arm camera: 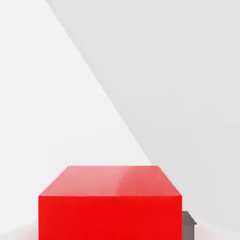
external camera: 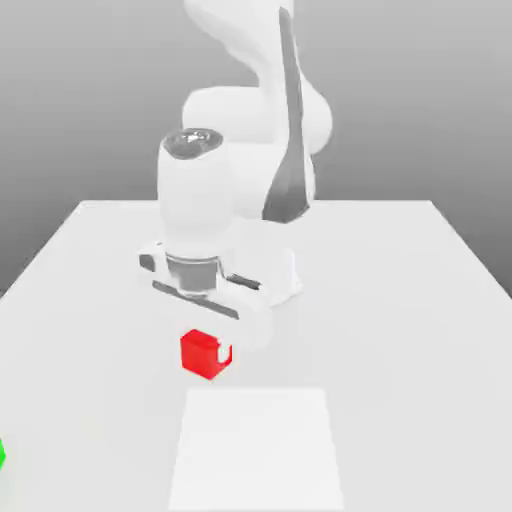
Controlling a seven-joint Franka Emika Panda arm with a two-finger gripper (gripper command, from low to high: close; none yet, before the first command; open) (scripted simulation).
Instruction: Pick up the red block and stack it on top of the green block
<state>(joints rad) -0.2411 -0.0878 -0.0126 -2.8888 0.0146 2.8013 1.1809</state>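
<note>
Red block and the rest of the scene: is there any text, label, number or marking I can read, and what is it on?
None: no readable text.
The red block has plain faces.
The green block, the white table and the arm carry no lettering.

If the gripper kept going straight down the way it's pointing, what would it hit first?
The gripper points down and is shut on the red block, so the block would press into the white table first. How much gap lies beneath the block is hard to judge.
</note>
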